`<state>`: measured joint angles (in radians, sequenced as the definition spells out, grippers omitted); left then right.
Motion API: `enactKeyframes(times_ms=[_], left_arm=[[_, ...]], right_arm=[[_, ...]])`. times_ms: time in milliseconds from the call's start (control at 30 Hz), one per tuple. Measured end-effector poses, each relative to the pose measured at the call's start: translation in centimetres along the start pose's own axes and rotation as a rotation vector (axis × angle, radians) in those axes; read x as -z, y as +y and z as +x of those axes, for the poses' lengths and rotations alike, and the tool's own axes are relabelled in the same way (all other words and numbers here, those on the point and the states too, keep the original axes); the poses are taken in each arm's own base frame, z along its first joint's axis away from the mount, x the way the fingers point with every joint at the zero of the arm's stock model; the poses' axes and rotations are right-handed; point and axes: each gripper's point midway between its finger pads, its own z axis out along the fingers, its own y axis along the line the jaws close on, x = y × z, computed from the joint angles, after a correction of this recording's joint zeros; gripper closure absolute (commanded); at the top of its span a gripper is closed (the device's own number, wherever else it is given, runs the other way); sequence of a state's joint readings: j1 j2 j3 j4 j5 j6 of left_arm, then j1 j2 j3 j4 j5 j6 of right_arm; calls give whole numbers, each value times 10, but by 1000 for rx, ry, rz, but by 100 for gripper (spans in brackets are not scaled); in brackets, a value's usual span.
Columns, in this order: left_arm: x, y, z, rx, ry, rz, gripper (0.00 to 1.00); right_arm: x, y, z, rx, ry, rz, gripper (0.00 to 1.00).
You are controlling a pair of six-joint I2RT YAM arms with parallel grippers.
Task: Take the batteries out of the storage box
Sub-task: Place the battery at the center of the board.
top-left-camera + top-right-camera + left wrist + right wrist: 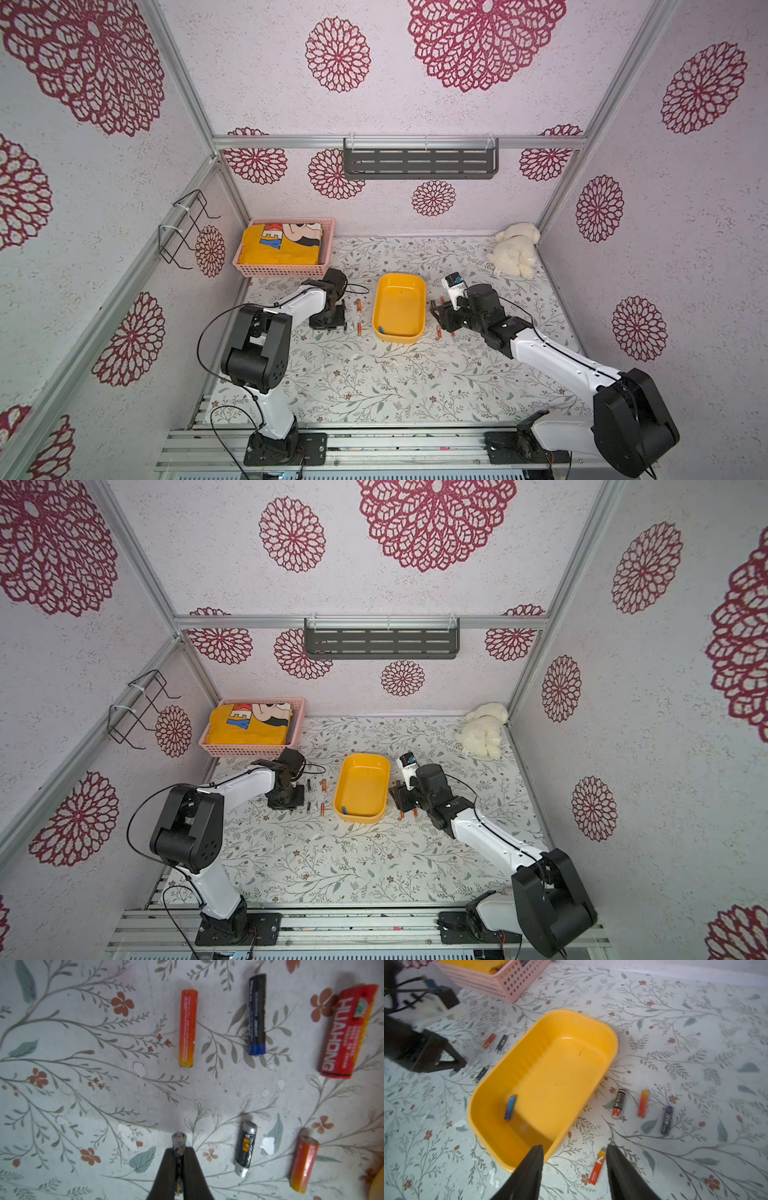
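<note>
Yellow round-cornered storage box (529,1059) holds blue battery (510,1107).

Table (374,386), pale floral-print top. Lying directly on it:
- yellow storage box (399,337), centre;
- pink lattice basket (282,271), far left corner;
- white plush toy (513,249), far right corner;
- loose batteries (359,305), two clusters just beside the box's left and right long walls: orange, black, one red.

Yellow storage box (560,1076), one blue battery (510,1107) inside, other batteries (642,1103) outside
</note>
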<state>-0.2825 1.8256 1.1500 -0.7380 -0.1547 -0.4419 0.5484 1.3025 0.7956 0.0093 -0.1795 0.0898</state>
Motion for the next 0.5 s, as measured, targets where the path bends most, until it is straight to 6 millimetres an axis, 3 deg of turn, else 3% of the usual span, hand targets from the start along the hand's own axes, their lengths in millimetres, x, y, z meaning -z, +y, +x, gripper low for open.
enactKeyframes(times_ms=[167, 233, 400, 500], left_arm=[[-9, -3, 6, -7, 30, 4, 98], [-8, -4, 6, -9, 30, 5, 86], [-6, -9, 2, -6, 34, 9, 69], [0, -12, -3, -5, 33, 15, 67]], right_arm=[[-19, 41, -41, 165, 12, -121, 47], [-32, 47, -46, 206, 42, -143, 47], [-71, 43, -37, 257, 186, -145, 49], [-92, 33, -26, 257, 268, -115, 50]])
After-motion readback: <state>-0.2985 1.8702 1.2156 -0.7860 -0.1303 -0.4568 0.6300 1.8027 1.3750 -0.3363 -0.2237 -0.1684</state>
